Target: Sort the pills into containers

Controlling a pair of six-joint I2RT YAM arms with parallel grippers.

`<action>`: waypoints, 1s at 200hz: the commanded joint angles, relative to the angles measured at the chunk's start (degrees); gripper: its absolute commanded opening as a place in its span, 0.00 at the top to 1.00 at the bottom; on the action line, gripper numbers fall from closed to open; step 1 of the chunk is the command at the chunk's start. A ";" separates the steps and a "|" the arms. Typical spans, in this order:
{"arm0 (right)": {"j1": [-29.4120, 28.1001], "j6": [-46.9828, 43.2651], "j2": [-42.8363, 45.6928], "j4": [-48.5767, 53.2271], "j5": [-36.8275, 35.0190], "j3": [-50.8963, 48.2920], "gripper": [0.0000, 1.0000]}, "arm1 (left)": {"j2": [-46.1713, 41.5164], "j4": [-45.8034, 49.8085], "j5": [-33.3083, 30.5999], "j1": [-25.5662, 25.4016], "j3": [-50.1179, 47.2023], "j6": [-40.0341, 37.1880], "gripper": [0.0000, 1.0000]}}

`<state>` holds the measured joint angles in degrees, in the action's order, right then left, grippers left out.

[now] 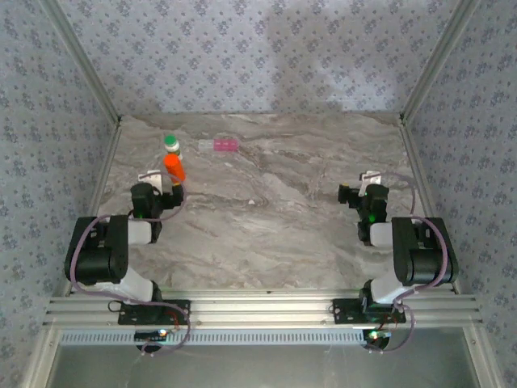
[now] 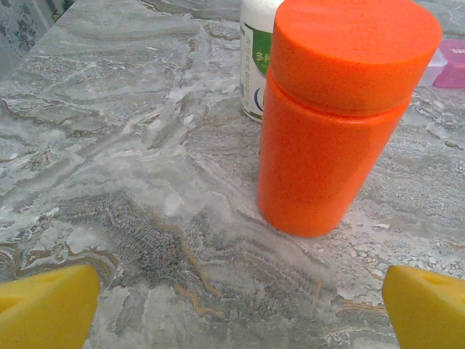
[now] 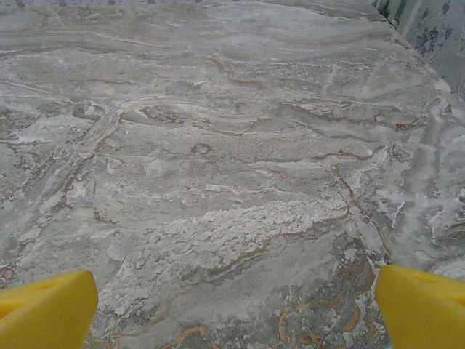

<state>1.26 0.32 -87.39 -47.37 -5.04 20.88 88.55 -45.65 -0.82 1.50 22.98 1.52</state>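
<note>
In the overhead view, the left gripper (image 1: 168,192) sat at the left of the grey veined marble-look table (image 1: 275,234) with its jaws spread wide, just below an upright orange bottle (image 1: 175,168). A white bottle (image 1: 171,144) with a green cap stood just above that in the frame. The left wrist view added detail. The orange bottle was a matte, faintly grainy plastic cylinder with a flat lid slightly wider than its body. The white bottle behind it carried a green printed label, its cap cut off by the top edge. The blunt yellow fingertips (image 2: 47,305) sat far apart in the bottom corners. Right of the bottles, in the upper middle of the overhead frame, lay the pill box (image 1: 220,145), a small flat strip whose long axis ran left to right, clear at the left end and pink toward the right. At the right, the right gripper (image 1: 363,184) was also spread apart, and its yellow pads (image 3: 421,305) flanked bare stone-patterned surface.
</note>
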 commanded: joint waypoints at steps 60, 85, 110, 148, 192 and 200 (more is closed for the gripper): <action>0.32 -1.20 0.02 -0.17 0.85 1.08 0.00 | -0.64 -0.50 1.28 0.47 0.92 -0.04 0.01; 0.32 -1.20 -0.01 -0.13 0.83 1.13 0.00 | -0.66 -0.58 1.35 0.41 0.92 -0.07 0.00; 0.32 -1.20 0.03 -0.17 0.82 1.06 0.00 | -0.66 -0.58 1.35 0.46 0.92 -0.06 0.00; 1.04 -0.50 0.10 -0.26 2.08 0.92 0.00 | -0.66 -0.58 1.43 0.60 0.92 -0.01 0.00; 1.11 -0.49 0.10 -0.26 2.09 0.92 0.00 | -0.66 -0.58 2.05 0.79 0.84 0.20 0.00; 1.08 -0.49 0.11 -0.26 2.09 0.98 0.00 | -0.66 -0.58 2.06 0.80 0.85 0.19 0.00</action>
<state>2.02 -0.03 -87.39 -47.37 -3.57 20.88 88.55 -45.65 0.03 1.89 22.98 1.52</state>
